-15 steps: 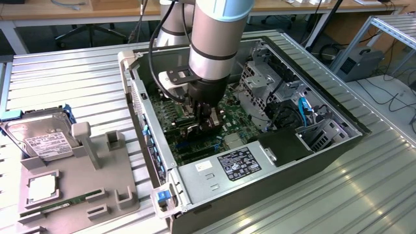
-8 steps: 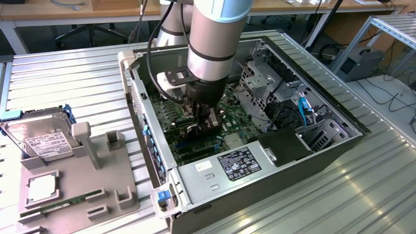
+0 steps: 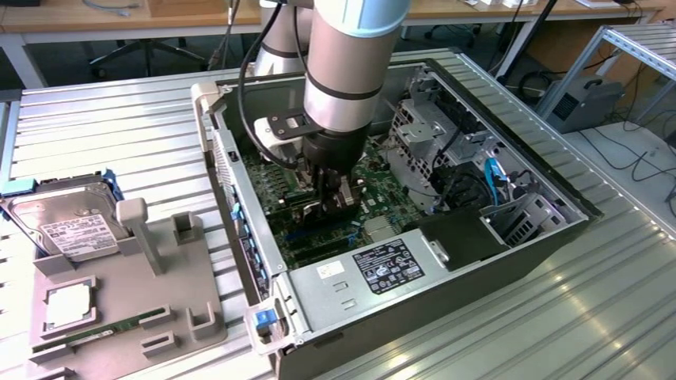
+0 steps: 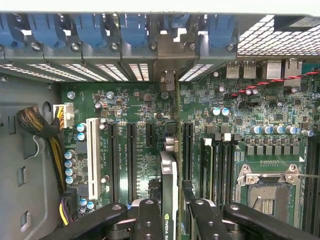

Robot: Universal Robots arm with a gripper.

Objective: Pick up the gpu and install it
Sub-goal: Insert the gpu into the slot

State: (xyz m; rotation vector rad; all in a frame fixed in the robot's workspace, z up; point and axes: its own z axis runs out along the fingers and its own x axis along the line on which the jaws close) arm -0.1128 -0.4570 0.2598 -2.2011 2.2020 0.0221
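Edgewise between the fingers (image 4: 149,220), the gpu (image 4: 169,195) stands upright, clamped on both faces by the partly closed gripper (image 4: 169,222) just above the motherboard (image 4: 145,150) inside the computer case (image 3: 465,269). Its silver bracket reaches ahead toward the rear slot panel (image 4: 150,55). Insertion looks underway; seating calls for exact alignment with the expansion slot (image 4: 187,150) beside it and a straight press.

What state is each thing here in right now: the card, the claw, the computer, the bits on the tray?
gpu: held on edge over the motherboard slots
gripper: shut on the gpu
computer case: lying on its side, open
hard drive: propped in the grey tray
RAM stick: lying in the tray
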